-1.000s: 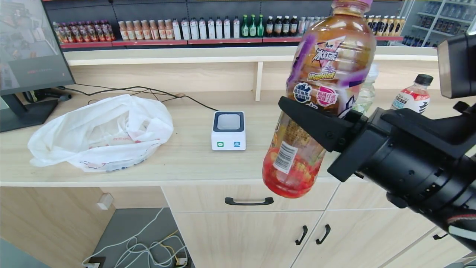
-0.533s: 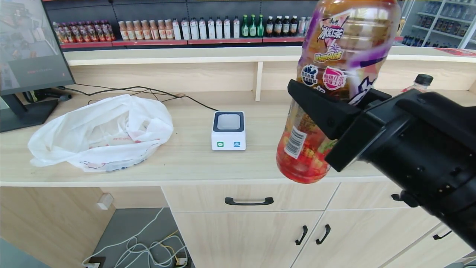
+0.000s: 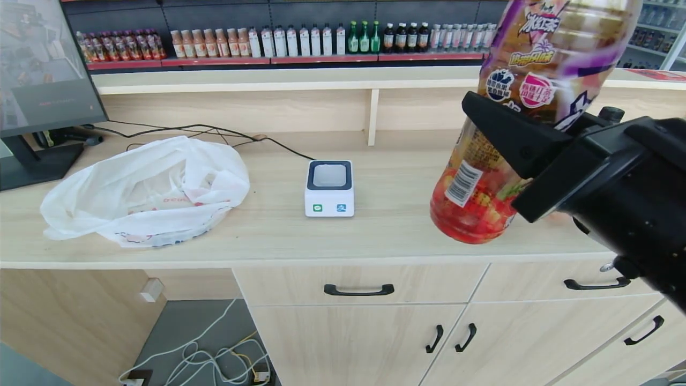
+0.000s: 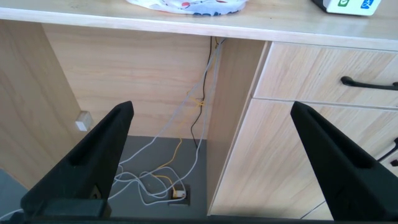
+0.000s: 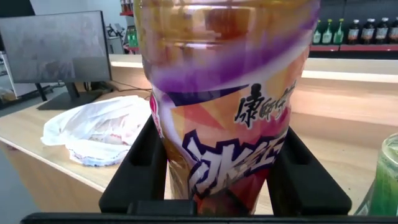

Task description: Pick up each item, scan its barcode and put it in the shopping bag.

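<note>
Three bottles are showing at the surface: one large tea bottle hanging in the right gripper, one bottle with a black cap behind it, and one clear greenish bottle. One white shopping bag, one scanner and one monitor are sitting on that surface, and five black handles are lining the drawers and doors below it. Two grippers are showing, the left gripper standing with fingers wide apart.

Right gripper raised, gripping bottle; left gripper spread wide.
</note>
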Motion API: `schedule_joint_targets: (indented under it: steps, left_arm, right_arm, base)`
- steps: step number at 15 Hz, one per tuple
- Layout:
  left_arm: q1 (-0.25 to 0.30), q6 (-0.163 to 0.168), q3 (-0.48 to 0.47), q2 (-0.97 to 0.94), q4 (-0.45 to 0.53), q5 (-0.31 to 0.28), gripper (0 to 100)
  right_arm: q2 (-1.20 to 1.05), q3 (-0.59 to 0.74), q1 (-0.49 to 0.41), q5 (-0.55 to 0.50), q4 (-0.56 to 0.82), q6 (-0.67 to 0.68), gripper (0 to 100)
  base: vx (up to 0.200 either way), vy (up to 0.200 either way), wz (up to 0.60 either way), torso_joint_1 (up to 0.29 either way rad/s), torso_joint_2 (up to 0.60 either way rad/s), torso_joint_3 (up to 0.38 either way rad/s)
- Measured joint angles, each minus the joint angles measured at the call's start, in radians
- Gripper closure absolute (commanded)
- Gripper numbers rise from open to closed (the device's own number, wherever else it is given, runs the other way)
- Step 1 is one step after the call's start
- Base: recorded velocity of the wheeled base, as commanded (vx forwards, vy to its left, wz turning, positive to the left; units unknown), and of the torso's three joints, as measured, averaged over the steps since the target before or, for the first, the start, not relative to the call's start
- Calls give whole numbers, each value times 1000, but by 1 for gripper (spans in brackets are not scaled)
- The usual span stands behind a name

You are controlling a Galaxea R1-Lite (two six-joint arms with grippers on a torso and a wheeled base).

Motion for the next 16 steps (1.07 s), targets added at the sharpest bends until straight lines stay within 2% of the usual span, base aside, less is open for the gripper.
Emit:
schedule_joint_targets:
  steps: [3,16]
  left_arm:
    - [0,0,0,0,0,0,0]
    - [-1,-3,0,0,0,0,0]
  right_arm:
    - [2,20,-10,0,1,3,100]
    - [17,38,-20,-1,2,18,100]
  base:
    - [0,0,0,0,0,0]
    - [0,200,0,4,2,3]
